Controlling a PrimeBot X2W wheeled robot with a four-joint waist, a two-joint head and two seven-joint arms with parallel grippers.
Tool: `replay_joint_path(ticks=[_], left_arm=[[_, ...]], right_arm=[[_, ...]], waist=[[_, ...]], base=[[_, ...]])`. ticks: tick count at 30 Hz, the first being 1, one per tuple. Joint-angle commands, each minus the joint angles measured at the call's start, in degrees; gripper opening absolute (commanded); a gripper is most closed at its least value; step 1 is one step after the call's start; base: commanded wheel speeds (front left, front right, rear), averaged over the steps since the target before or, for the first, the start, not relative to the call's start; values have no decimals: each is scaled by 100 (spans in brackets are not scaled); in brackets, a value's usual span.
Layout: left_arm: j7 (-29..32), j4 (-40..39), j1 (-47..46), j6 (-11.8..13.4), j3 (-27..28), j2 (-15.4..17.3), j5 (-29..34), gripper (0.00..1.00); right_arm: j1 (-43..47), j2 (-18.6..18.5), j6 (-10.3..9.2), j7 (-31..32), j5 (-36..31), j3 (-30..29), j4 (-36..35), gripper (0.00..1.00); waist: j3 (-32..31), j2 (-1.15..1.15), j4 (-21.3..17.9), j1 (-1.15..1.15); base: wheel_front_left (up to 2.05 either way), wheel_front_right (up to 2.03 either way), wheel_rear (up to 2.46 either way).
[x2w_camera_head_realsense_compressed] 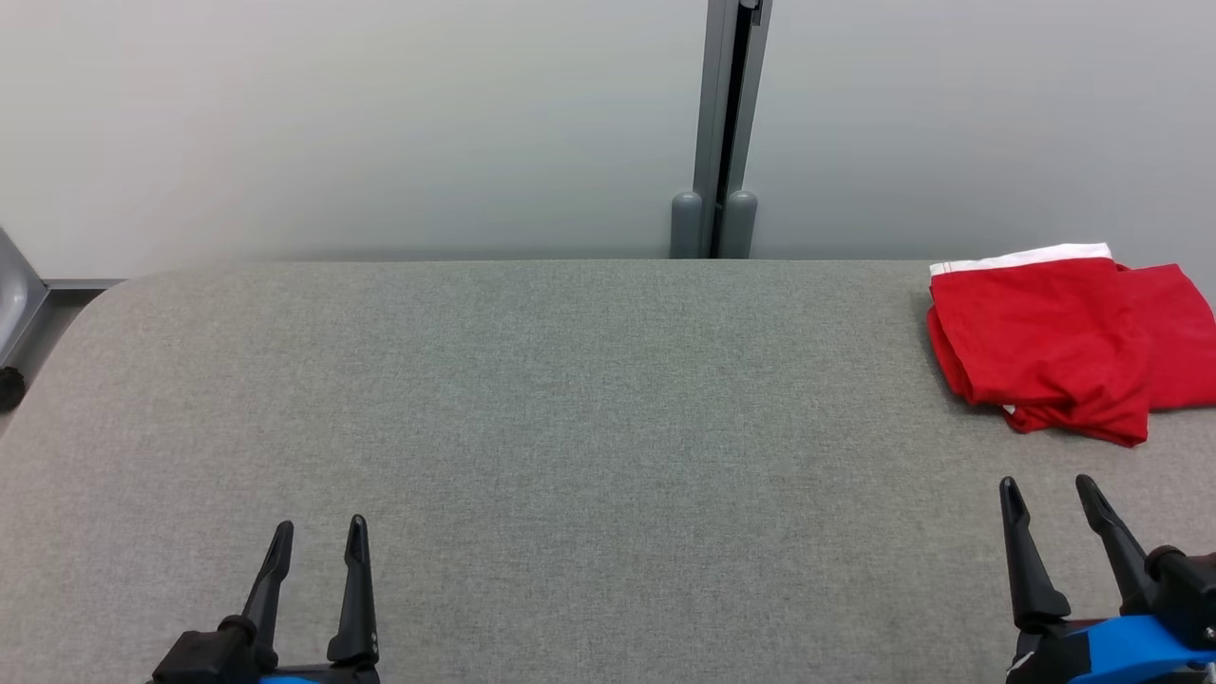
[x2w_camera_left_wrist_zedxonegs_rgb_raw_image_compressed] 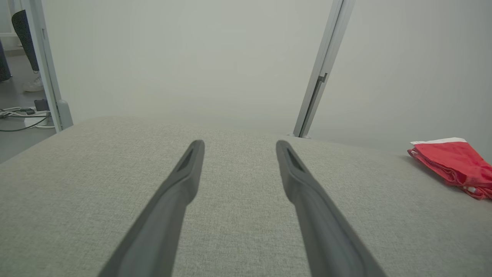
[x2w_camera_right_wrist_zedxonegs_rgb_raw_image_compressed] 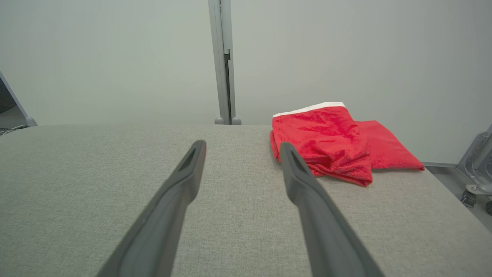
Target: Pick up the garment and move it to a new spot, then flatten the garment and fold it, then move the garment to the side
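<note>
— Where does the garment lie?

— The red garment, with a white band along its far edge, lies loosely folded and rumpled at the far right corner of the grey tabletop. One part lies over another, and its right side runs off the edge of the head view.

— And the left jaws?

— They stand wide open with nothing between them. Their two dark fingers hang over the near left part of the tabletop, well apart from the garment. From the left wrist the cloth shows far off to the right.

— The right jaws?

— Also spread wide and empty. Their fingers are at the near right, pointing toward the garment and near it, with a strip of bare tabletop between the tips and the cloth. In the right wrist view the right fingertip overlaps the garment's near left edge, but the head view shows them apart.

— Anything else about?

— A grey post runs up the pale wall behind the tabletop. At the far left of the left wrist view a person's leg and cables on the floor show.
</note>
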Motion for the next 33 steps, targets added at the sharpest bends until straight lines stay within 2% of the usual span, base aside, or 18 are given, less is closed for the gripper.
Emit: replay_joint_path(ticks=[1,12,33], left_arm=[[-11,7,56,-25,38,-14,47,100],[-11,97,107,-48,135,-56,66,100],[-11,164,81,-90,74,60,-9,100]], right_arm=[[100,27,1,-10,54,-8,-27,100],[283,61,1,-14,187,75,-84,100],[263,63,1,-188,294,107,196,100]], waist=[[-30,1,-23,1],[-84,1,10,1],[-26,1,0,1]], base=[[0,0,0],[0,0,0],[0,0,0]])
